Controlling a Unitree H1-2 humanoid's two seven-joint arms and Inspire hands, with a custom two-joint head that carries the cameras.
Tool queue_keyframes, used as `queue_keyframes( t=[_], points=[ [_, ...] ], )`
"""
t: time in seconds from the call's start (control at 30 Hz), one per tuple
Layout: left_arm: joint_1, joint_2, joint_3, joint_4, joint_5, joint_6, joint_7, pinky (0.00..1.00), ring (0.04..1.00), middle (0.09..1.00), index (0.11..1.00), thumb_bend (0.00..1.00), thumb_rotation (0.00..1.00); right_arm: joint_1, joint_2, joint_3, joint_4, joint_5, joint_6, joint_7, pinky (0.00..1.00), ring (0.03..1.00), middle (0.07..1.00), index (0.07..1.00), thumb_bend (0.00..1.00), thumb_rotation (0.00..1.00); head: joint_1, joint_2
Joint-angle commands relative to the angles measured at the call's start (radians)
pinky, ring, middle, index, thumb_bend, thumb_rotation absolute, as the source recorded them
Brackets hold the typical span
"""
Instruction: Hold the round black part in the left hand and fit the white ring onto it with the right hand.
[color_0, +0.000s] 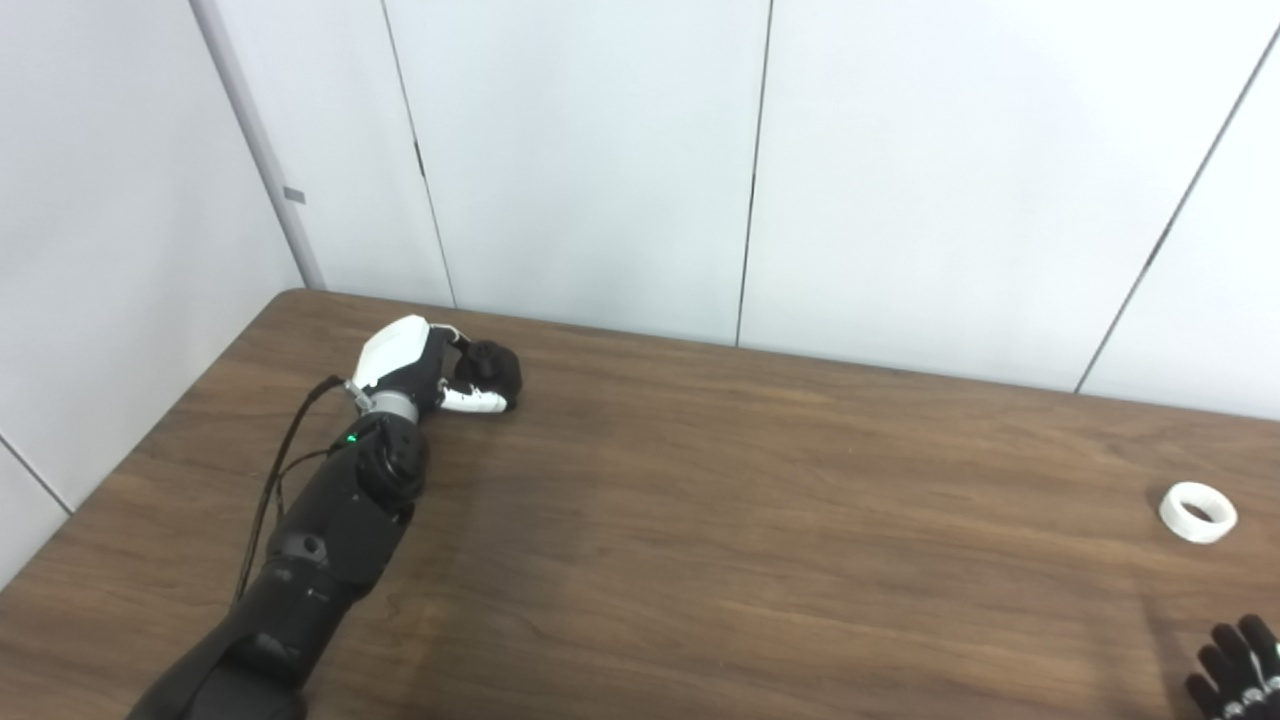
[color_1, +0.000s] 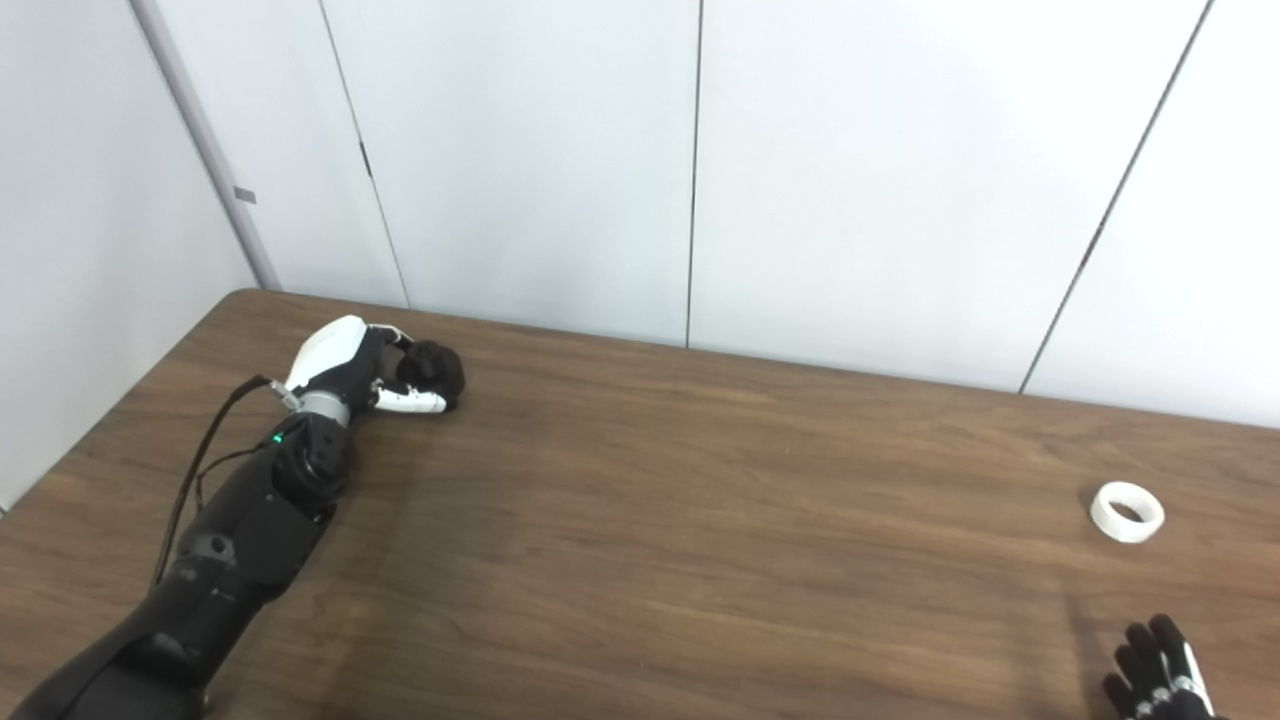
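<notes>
Right robot hand cropped, left robot hand seemingly gripping black part

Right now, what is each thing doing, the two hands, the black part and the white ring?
Left hand: at the table's far left, fingers wrapped around the round black part.
Round black part: gripped, down at the tabletop.
White ring: lying flat on the table, untouched.
Right hand: at the bottom edge, short of the ring, holding nothing.
</notes>
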Motion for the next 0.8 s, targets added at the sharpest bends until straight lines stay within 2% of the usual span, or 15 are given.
queue_keyframes(
  t=[0.0, 0.33, 0.37, 0.4, 0.47, 0.77],
  points=[
    [-0.062, 0.019, 0.008, -0.005, 0.002, -0.023, 0.038, 1.0, 0.959, 0.888, 0.673, 0.77, 0.23, 0.037, 0.012, 0.003, 0.059, 0.007, -0.016, 0.007, 1.0, 1.0, 0.986, 1.0, 0.56, 1.0, 0.001, 0.001],
    [-0.07, 0.016, 0.01, 0.019, -0.008, -0.056, 0.055, 0.99, 0.953, 0.875, 0.633, 0.74, 0.19, 0.038, 0.01, 0.003, 0.058, 0.001, -0.015, 0.005, 1.0, 1.0, 0.99, 1.0, 0.55, 1.0, 0.001, 0.001],
    [-0.071, 0.014, 0.013, 0.022, -0.012, -0.058, 0.058, 0.99, 0.951, 0.871, 0.566, 0.63, 0.13, 0.037, 0.01, 0.003, 0.06, 0.0, -0.018, 0.005, 1.0, 1.0, 0.989, 1.0, 0.55, 1.0, 0.001, 0.001],
    [-0.071, 0.014, 0.016, 0.025, -0.017, -0.06, 0.058, 0.99, 0.95, 0.869, 0.531, 0.58, 0.1, 0.037, 0.01, 0.003, 0.061, 0.0, -0.02, 0.006, 1.0, 1.0, 0.988, 1.0, 0.55, 1.0, 0.001, 0.001],
    [-0.069, 0.013, 0.021, 0.024, -0.028, -0.065, 0.058, 1.0, 0.951, 0.865, 0.501, 0.53, 0.07, 0.037, 0.01, 0.002, 0.062, 0.003, -0.021, 0.008, 1.0, 1.0, 0.989, 1.0, 0.55, 1.0, 0.001, 0.001],
    [-0.068, 0.007, 0.038, 0.032, -0.066, -0.077, 0.06, 0.98, 0.94, 0.858, 0.487, 0.51, 0.04, 0.036, 0.01, 0.002, 0.06, 0.014, -0.018, 0.012, 1.0, 1.0, 0.988, 1.0, 0.55, 1.0, 0.003, 0.003]
  ],
)
